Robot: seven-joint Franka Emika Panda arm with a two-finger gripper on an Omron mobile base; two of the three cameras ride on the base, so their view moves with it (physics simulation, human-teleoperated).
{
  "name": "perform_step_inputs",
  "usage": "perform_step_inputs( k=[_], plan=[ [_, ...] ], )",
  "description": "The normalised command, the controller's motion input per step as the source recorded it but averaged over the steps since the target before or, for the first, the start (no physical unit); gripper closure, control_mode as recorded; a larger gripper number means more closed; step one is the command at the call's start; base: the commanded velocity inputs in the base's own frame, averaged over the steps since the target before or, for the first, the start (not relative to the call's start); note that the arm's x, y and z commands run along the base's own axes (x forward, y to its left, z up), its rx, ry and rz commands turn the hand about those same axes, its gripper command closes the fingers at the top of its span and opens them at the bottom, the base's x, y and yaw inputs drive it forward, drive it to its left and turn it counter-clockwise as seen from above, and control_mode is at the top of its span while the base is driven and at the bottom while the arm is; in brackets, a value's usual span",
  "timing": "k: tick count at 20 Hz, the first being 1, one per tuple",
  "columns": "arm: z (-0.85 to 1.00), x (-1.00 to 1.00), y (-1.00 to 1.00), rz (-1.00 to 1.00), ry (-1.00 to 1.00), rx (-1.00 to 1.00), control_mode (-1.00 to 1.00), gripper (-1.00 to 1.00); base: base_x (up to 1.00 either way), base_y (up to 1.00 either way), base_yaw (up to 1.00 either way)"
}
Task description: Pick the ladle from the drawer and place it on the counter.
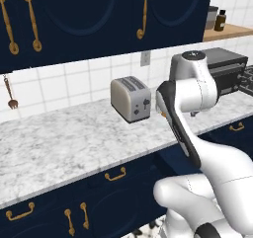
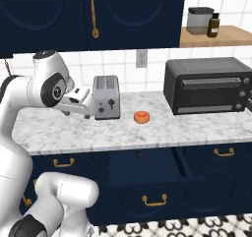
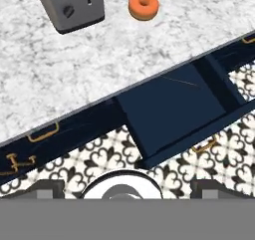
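The drawer stands pulled out below the marble worktop's front edge, and the slim black ladle lies near its back, just under that edge. The gripper hangs high above with fingers wide. Descend squarely over the thin handle (it lies aslant), clearing the worktop edge, before closing

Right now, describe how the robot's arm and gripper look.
The arm is glossy white, built of rounded, bulbous segments with dark grey joint rings and a black strip along one link. The gripper is a boxy white hand; its finger tips are small and dark.
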Motion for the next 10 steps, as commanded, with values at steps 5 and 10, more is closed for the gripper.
perform_step_inputs(
  k=[5,10],
  plan=[
    [-0.35,-0.03,-1.00,-0.50,0.11,0.11,-1.00,-1.00,0.00,0.00,0.00],
    [-0.55,0.00,-1.00,-0.49,0.14,0.13,-1.00,-1.00,0.00,0.00,0.00]
  ],
)
